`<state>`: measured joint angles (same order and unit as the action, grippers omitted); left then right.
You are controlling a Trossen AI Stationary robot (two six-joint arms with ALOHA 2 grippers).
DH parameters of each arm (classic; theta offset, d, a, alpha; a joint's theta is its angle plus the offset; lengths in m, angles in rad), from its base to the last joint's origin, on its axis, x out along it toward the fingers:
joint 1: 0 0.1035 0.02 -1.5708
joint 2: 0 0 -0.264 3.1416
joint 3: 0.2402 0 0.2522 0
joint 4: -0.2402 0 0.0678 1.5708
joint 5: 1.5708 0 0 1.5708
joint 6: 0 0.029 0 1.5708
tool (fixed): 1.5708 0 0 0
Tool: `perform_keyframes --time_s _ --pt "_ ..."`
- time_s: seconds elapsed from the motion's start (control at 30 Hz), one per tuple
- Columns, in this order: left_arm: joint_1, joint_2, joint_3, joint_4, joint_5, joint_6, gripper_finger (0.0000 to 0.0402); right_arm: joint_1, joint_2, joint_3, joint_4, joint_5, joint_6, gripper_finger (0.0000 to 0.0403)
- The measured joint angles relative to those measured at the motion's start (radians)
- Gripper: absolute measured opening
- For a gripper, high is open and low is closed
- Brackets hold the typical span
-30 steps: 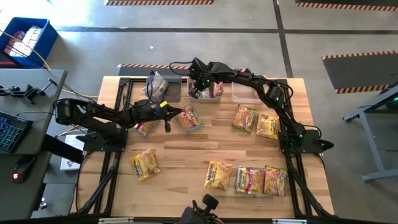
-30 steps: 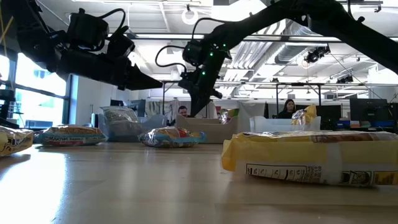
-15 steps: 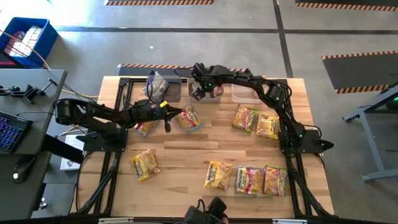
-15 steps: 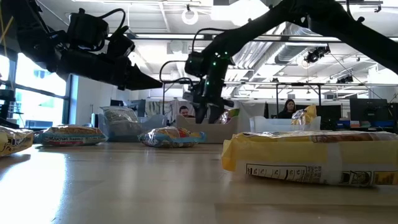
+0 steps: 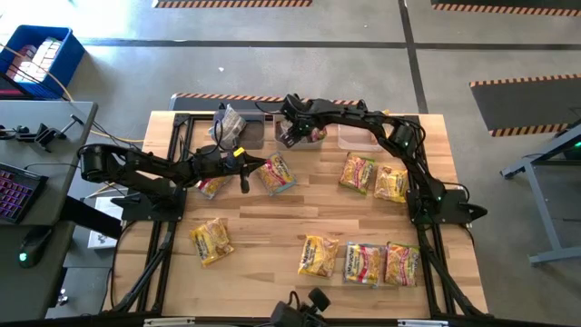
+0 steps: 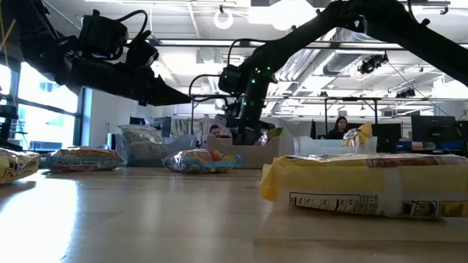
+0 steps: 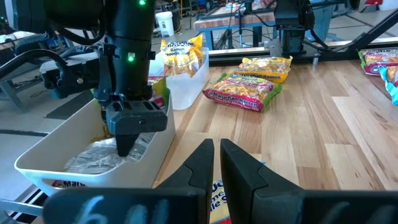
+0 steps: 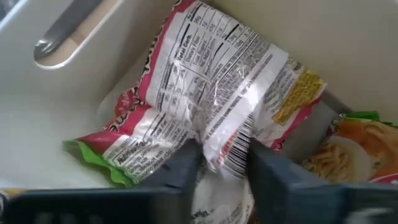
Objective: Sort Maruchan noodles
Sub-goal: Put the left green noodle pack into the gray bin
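**Reaching into the middle bin at the back of the table**

Hanging over the middle bin (image 5: 307, 134), the right gripper (image 8: 221, 163) has its fingers a little apart, with a pink and green noodle packet (image 8: 205, 99) lying between the tips; whether they grip it cannot be told. The left gripper (image 7: 216, 163) hovers above the table (image 5: 272, 227) with fingers nearly closed and empty, beside a packet (image 5: 277, 173). Other packets (image 5: 363, 262) lie spread near the front edge.
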<state>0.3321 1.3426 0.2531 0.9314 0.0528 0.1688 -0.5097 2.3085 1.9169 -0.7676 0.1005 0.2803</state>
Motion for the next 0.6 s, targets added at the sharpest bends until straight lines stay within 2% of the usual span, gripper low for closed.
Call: perform_keyframes --time_s 0.07,0.13,0.6 --pt "0.0 0.0 0.0 0.0 0.0 0.0 0.0019 0.0 0.0 0.0 0.011 -0.001 -0.013 0.004" --pt "0.0 0.0 0.0 0.0 0.0 0.0 0.0019 0.0 0.0 0.0 0.023 0.0 -0.02 0.0011" --pt "0.0 0.0 0.0 0.004 0.0 -0.001 0.0019 0.0 -0.002 0.047 0.021 -0.059 -0.088 0.0"
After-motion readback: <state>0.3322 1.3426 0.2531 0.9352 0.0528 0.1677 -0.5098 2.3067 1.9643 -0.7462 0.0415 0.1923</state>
